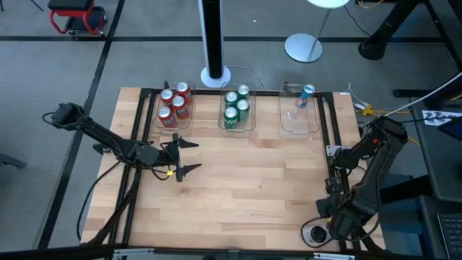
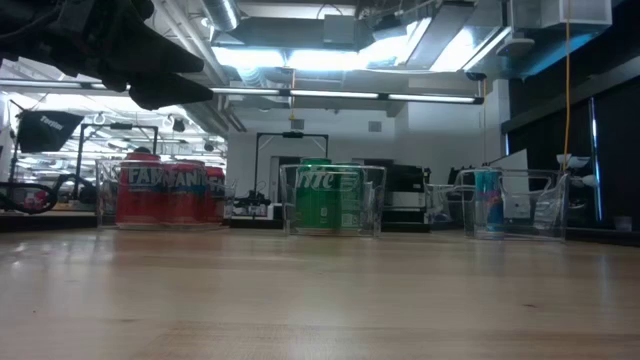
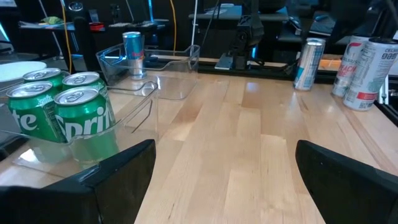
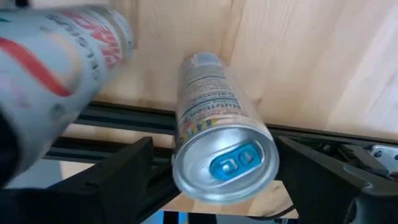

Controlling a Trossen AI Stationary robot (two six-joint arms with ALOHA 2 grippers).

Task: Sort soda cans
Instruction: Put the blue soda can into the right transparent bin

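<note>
Cylinders of shiny metal, soda cans (image 1: 175,103), fill clear bins (image 1: 301,126).

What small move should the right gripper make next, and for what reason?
Probably it should close its fingers on the silver can. In the right wrist view this can, with a blue tab, lies between the open fingers of the right gripper, near the table's front right corner. The right bin holds only one blue can. The left gripper waits open.
</note>
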